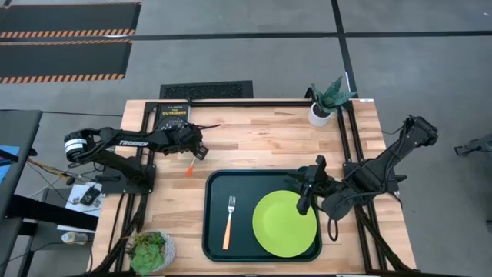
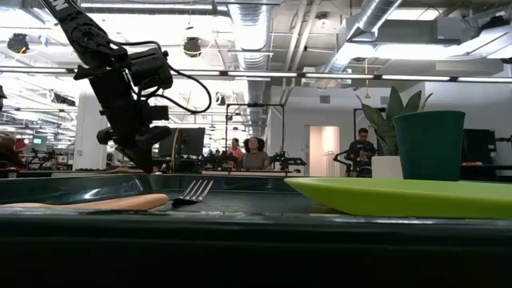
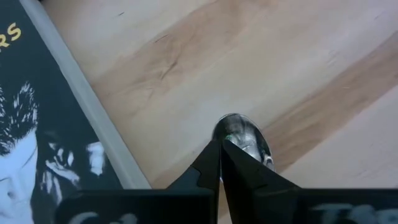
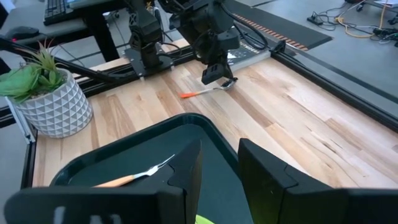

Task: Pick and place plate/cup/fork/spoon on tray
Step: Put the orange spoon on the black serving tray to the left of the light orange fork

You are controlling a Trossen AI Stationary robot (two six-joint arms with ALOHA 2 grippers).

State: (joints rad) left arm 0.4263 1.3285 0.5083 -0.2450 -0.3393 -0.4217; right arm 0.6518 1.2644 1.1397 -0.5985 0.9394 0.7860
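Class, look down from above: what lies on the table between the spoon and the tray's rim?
Nothing: in the high view, only bare wood separates the spoon, under the shut left gripper, from the tray. The right wrist view agrees.

Robotics lab: exposed ducts [image 2: 376, 20], workstations, seated people [image 2: 254, 154]

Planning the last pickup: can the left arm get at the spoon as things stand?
Likely yes: the left gripper is already just above the spoon near its bowl, on bare table beside the book, with nothing blocking.
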